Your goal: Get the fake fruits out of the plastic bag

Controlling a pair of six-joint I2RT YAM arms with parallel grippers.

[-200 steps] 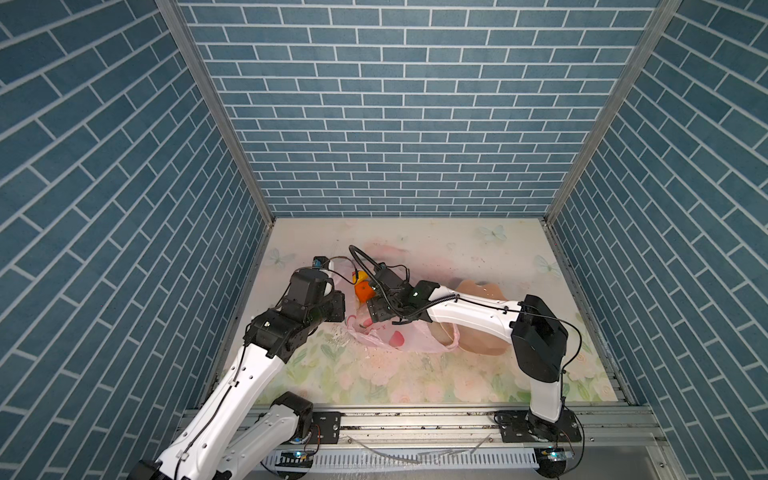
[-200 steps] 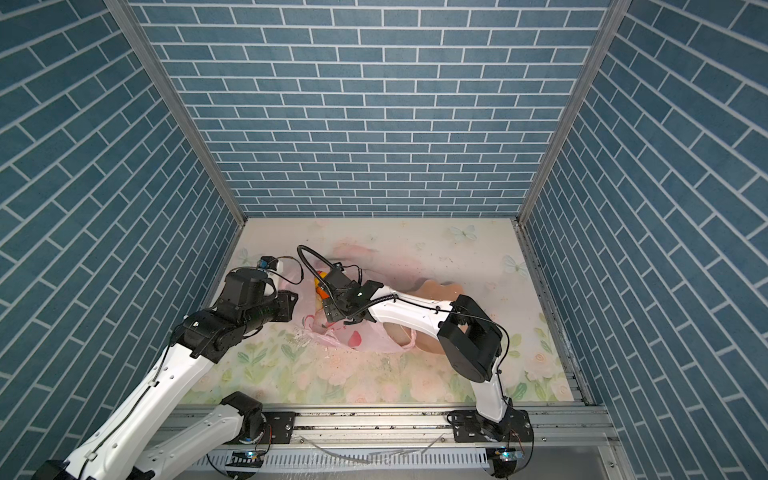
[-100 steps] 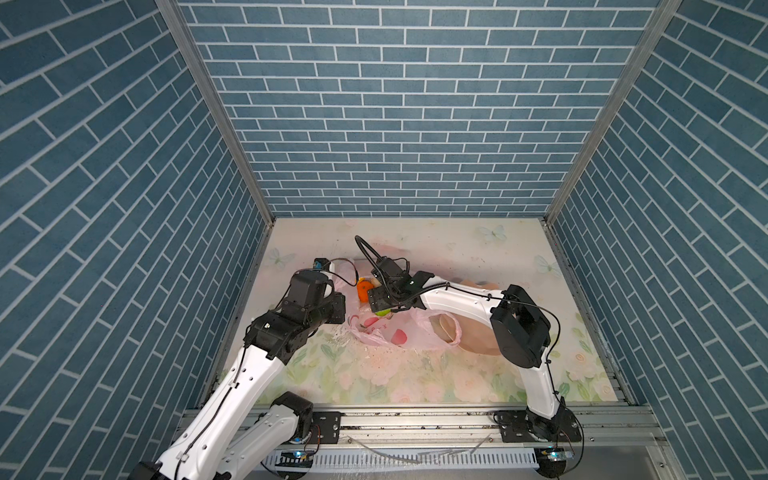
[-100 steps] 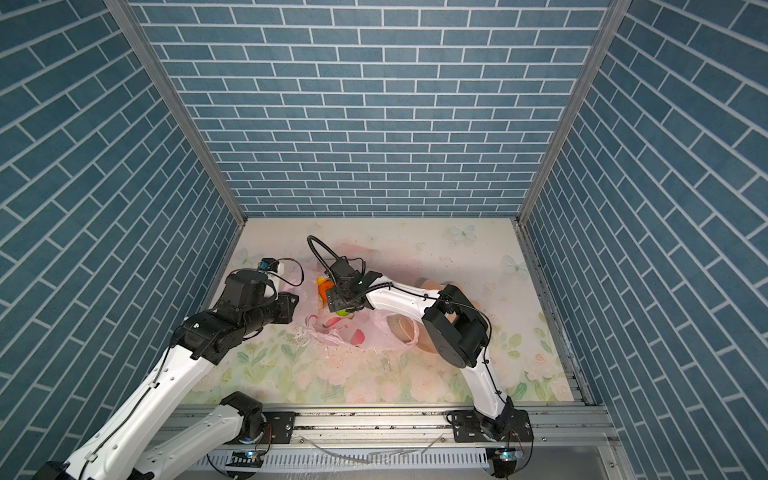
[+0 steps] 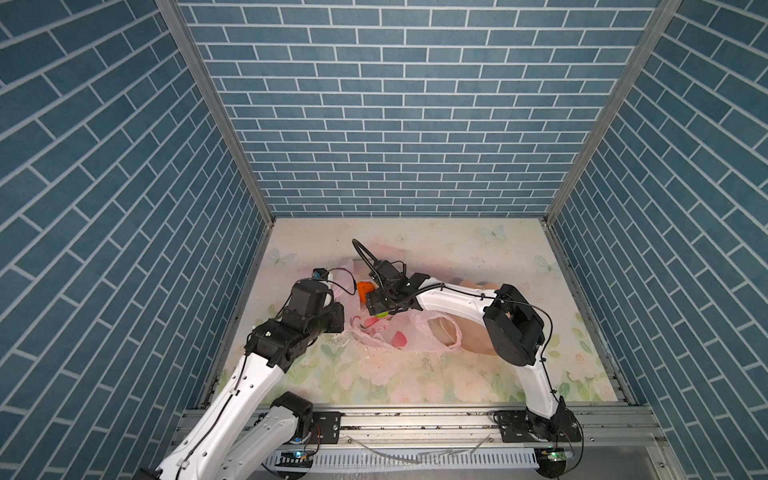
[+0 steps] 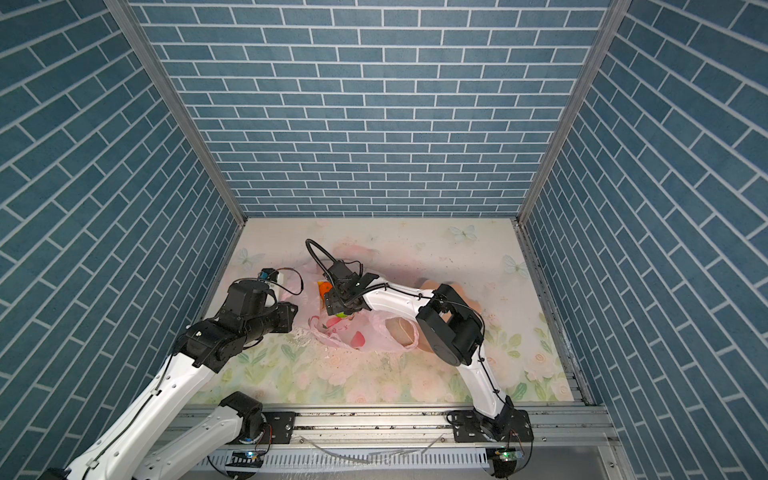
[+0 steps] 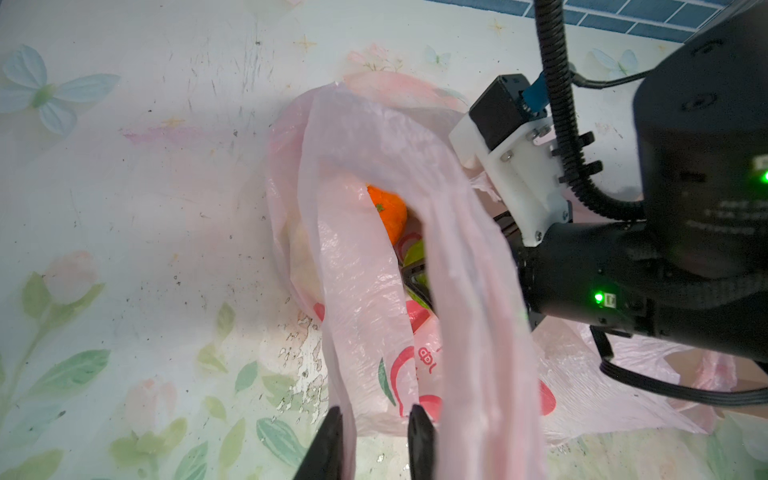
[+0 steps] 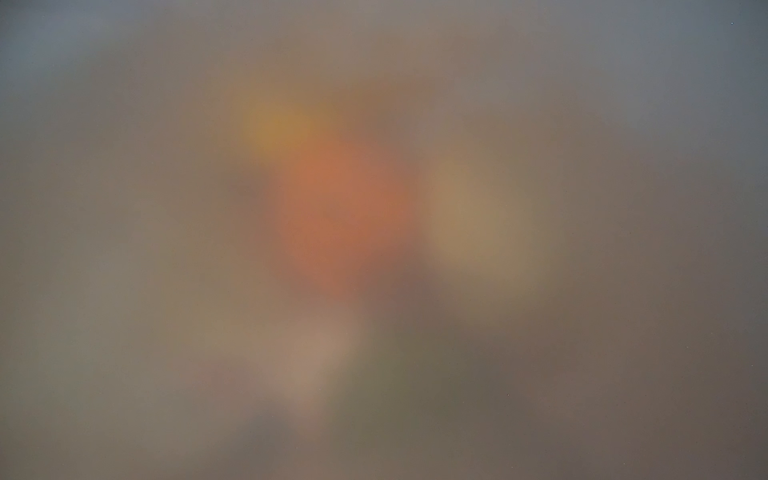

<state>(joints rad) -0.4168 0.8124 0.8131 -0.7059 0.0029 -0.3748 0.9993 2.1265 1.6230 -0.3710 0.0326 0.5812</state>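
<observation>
Currently: plastic bag [image 7: 361,291] on bench [image 5: 415,374], handle pinched by left pincer [image 7: 376,432]. Inside, half-seen: orange [image 7: 388,212], green fruit [image 7: 415,253]. Right pincer [image 5: 378,307] buried in bag mouth, state cannot be told; its wrist view all blur.

The pale pink, crinkly plastic bag [image 5: 417,330] lies crumpled left of centre, one loop handle [image 7: 361,291] stretched upward, taut. In its open mouth sit an orange [image 7: 388,212] and, just nearer, a green fruit [image 7: 415,253]. A cream lump [image 7: 301,249] shows through the film.
</observation>
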